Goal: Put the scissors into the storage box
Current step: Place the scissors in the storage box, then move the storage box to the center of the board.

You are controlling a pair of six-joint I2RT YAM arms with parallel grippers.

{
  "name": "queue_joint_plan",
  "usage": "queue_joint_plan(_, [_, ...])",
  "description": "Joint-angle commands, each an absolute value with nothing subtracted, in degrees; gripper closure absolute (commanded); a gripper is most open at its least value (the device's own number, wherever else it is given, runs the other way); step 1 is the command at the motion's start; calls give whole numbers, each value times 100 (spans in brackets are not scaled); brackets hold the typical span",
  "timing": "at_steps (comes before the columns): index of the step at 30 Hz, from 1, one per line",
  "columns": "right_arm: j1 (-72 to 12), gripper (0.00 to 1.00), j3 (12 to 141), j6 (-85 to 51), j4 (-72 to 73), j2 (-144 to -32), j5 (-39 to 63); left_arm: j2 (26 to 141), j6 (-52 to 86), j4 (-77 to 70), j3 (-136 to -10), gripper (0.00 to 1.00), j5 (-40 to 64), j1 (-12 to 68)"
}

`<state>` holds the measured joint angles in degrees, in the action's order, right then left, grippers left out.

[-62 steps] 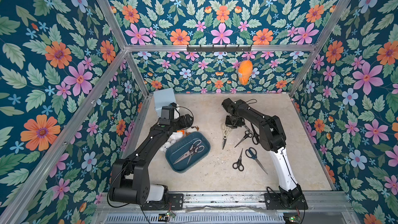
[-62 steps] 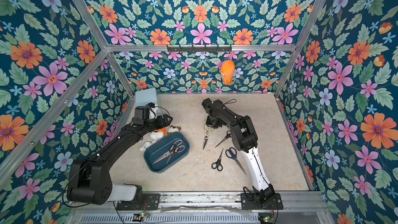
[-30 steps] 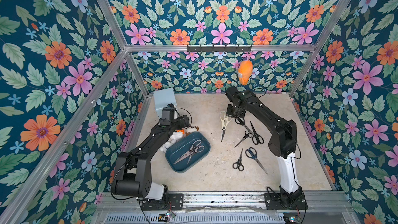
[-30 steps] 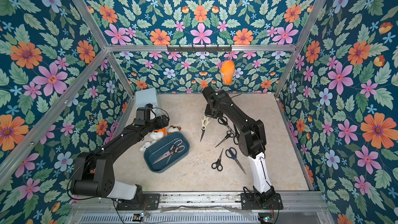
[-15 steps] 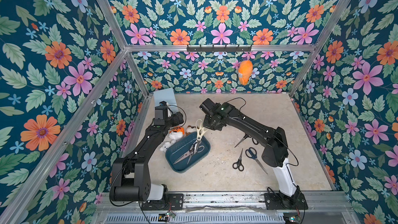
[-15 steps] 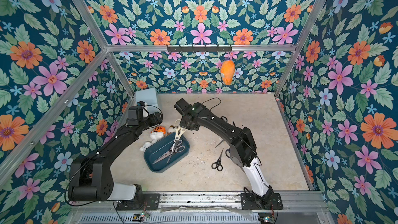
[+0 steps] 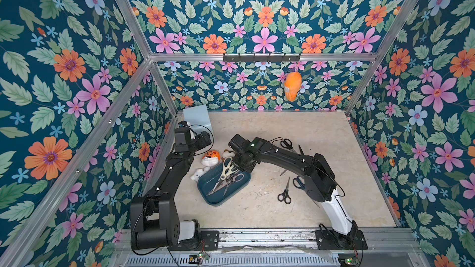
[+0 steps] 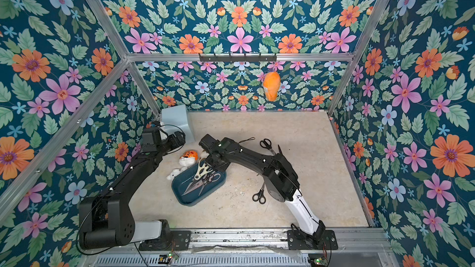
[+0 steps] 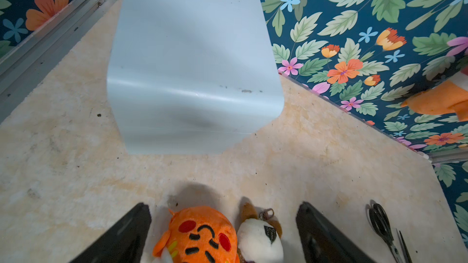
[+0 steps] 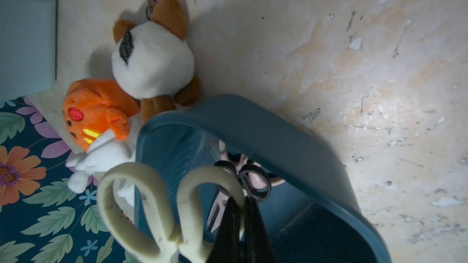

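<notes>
The storage box (image 7: pixel 215 201) (image 8: pixel 189 201) is a shallow dark teal tray left of centre, holding pink-handled and black-handled scissors (image 7: pixel 232 178). My right gripper (image 7: pixel 237 166) (image 10: pixel 239 199) is shut on one handle loop of the cream-handled shears (image 7: pixel 226 166) (image 8: pixel 201 169) (image 10: pixel 187 213). The shears hang blades down over the box's far end (image 10: pixel 278 132). More scissors lie on the table: a small black pair (image 7: pixel 284 194), a blue-handled pair (image 7: pixel 298 182) and a black pair (image 7: pixel 286 143). My left gripper (image 7: pixel 205 139) (image 9: pixel 222 208) stands open above the plush toys, holding nothing.
A tall pale blue block (image 7: pixel 196 119) (image 9: pixel 192 59) stands in the back left corner. An orange plush (image 7: pixel 212 155) (image 9: pixel 200 236), a brown-and-white plush (image 10: pixel 154 67) and a white plush (image 7: pixel 198 174) lie against the box's far left side. Another orange plush (image 7: pixel 292 86) hangs on the back wall.
My right arm swung left from the middle of the table, carrying the cream-handled shears to above the storage box. My left arm drew back a little towards the pale blue block.
</notes>
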<state>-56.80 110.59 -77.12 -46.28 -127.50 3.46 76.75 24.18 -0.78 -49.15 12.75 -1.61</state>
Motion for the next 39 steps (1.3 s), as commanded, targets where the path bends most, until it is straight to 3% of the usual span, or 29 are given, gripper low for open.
queue_joint_plan(1, [-5712, 100, 10906, -8129, -4526, -12783, 489, 7646, 2530, -246, -4905, 5, 1388, -192])
queue_joint_plan(15, [-5713, 100, 10784, -8477, -4387, -13017, 699, 7604, 2557, -255, -4869, 5, 1424, -211])
queue_joint_plan(24, [-5763, 75, 11091, -8069, -4306, -12939, 448, 7598, 2558, -259, -4869, 5, 1433, -220])
queue_joint_plan(39, [-5727, 73, 11173, -6287, -4478, -12029, -720, 7730, 2490, -404, -4799, 5, 1868, -205])
